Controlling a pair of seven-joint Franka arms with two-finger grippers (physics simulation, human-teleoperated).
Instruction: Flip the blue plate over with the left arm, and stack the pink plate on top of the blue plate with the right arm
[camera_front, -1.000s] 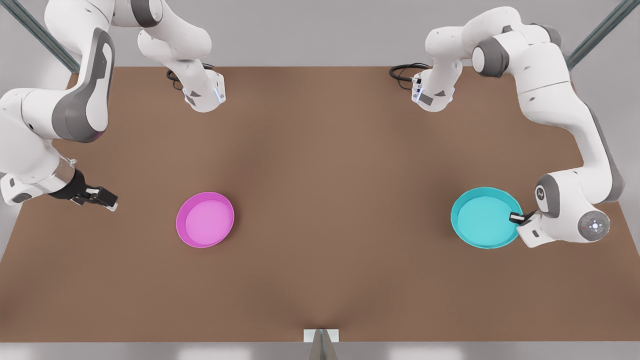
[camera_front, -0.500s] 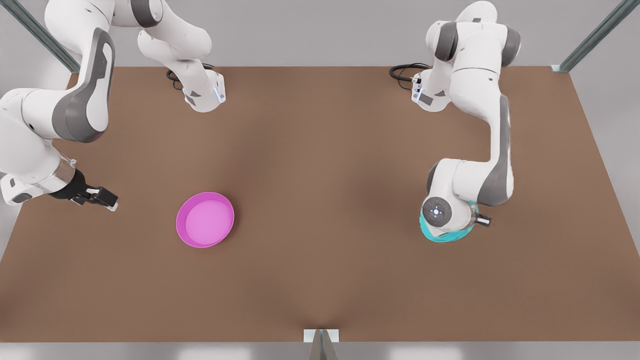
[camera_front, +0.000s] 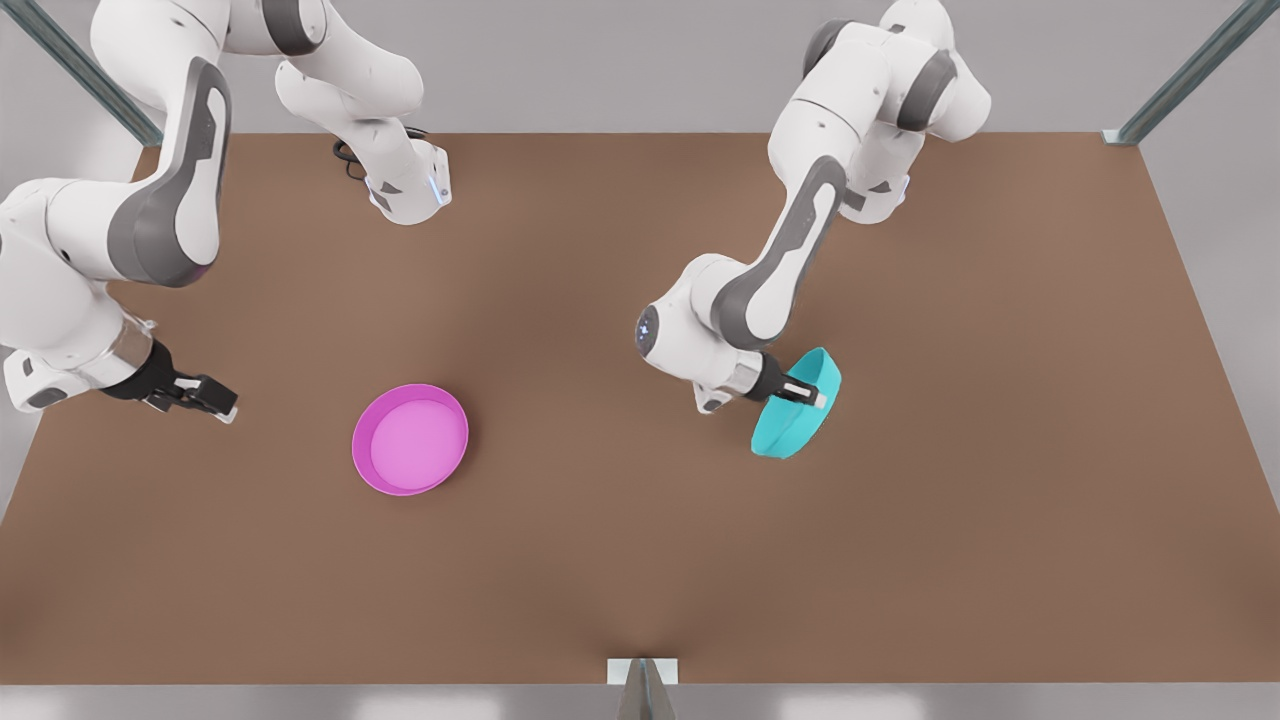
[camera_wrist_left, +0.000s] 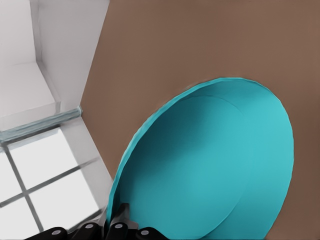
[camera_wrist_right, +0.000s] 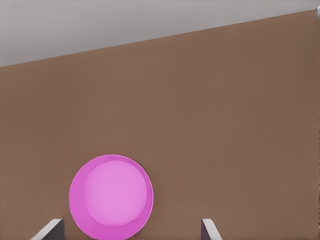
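1. You've got a brown table (camera_front: 620, 560) spanning the front view, with both white arms mounted at its far edge.
2. The left arm (camera_front: 800, 230) reaches down from the far right of the front view toward mid-table, right of centre.
3. The right arm (camera_front: 150, 200) waits over the table's edge on the front view's left.
4. The blue plate (camera_front: 797, 403) is lifted off the table and tipped steeply on edge, right of centre in the front view. In the left wrist view you see it (camera_wrist_left: 210, 165) slanted across the frame with brown table behind.
5. The pink plate (camera_front: 410, 438) lies flat, rim up, left of centre, well apart from the blue one. The right wrist view looks at it (camera_wrist_right: 111, 197) from a distance.
6. The left gripper (camera_front: 803, 393) is clamped on the blue plate's rim, fingers (camera_wrist_left: 120, 226) closed across the edge.
7. The right gripper (camera_front: 215, 397) holds nothing, well clear of the pink plate; its fingertips (camera_wrist_right: 50, 229) stand wide apart.
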